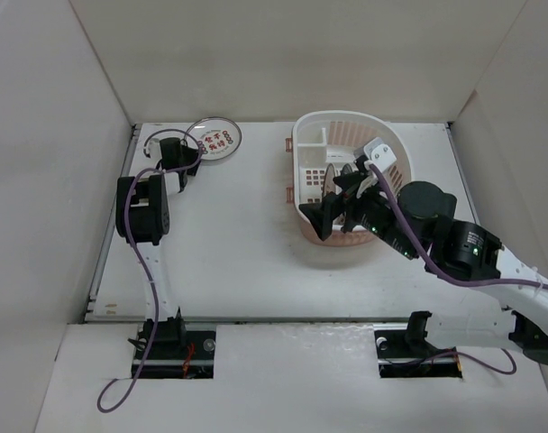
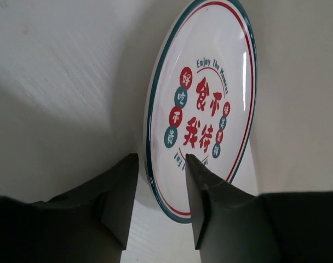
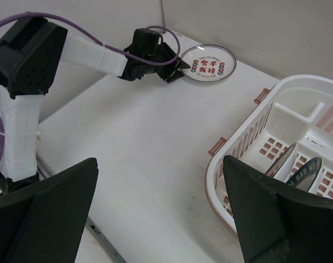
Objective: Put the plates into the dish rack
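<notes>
The plate with red characters (image 1: 214,138) lies at the table's far left, by the back wall. My left gripper (image 1: 186,155) is open at its near rim. In the left wrist view the plate (image 2: 210,104) has one finger (image 2: 205,192) over its face and the other (image 2: 120,192) outside the rim. The dish rack (image 1: 346,115) stands right of centre. My right gripper (image 1: 333,203) hovers over the rack's left front edge, open and empty (image 3: 161,181). Two plates stand on edge in the rack (image 3: 248,137): a pale one (image 3: 281,159) and a dark-rimmed lettered one (image 3: 309,172).
White walls enclose the table on the left, back and right. The left arm (image 3: 29,82) stretches along the left wall. A metal rail (image 1: 256,320) runs along the table's near edge. The rack's small corner compartment (image 1: 312,142) is at its far left.
</notes>
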`<state>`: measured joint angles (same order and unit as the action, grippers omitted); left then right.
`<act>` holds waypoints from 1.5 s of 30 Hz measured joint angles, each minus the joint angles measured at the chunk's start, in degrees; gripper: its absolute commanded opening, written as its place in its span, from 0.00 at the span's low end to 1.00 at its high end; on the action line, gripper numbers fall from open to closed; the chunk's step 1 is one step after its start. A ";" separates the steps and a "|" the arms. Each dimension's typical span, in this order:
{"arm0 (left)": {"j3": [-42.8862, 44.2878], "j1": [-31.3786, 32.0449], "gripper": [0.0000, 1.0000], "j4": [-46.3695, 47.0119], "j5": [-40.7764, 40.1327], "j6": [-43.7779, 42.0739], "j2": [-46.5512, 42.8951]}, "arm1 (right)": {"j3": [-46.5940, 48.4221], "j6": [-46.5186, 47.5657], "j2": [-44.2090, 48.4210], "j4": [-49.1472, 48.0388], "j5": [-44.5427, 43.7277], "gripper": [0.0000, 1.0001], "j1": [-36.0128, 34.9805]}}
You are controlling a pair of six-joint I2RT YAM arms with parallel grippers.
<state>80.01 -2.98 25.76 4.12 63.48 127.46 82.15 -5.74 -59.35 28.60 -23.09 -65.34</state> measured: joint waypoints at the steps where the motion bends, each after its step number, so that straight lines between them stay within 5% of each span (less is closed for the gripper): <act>1: 0.00 0.00 0.35 0.17 0.04 0.33 0.28 | 0.00 0.00 0.22 0.00 0.00 1.00 0.00; 13: 0.44 0.00 0.02 1.03 0.28 1.44 1.92 | 0.02 0.02 0.72 0.02 0.26 1.00 0.00; 23: 0.22 -0.02 0.00 2.45 1.66 1.38 1.95 | -0.09 0.09 0.72 -0.79 0.00 1.00 -0.02; 32: -28.24 3.32 0.00 1.81 -0.83 -6.16 -27.63 | -1.22 0.81 -4.92 -10.29 -2.38 1.00 5.27; 40: -36.74 10.03 0.00 3.08 1.95 -15.52 -54.93 | -0.24 -0.46 -18.45 -20.65 19.08 0.99 27.54; 45: -36.94 10.95 0.00 0.42 3.30 -20.70 -67.63 | 4.44 -0.24 -25.88 -21.97 31.04 0.99 33.92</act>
<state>43.07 7.97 26.17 7.42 42.78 59.83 86.59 -5.98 -85.23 6.63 7.94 -31.42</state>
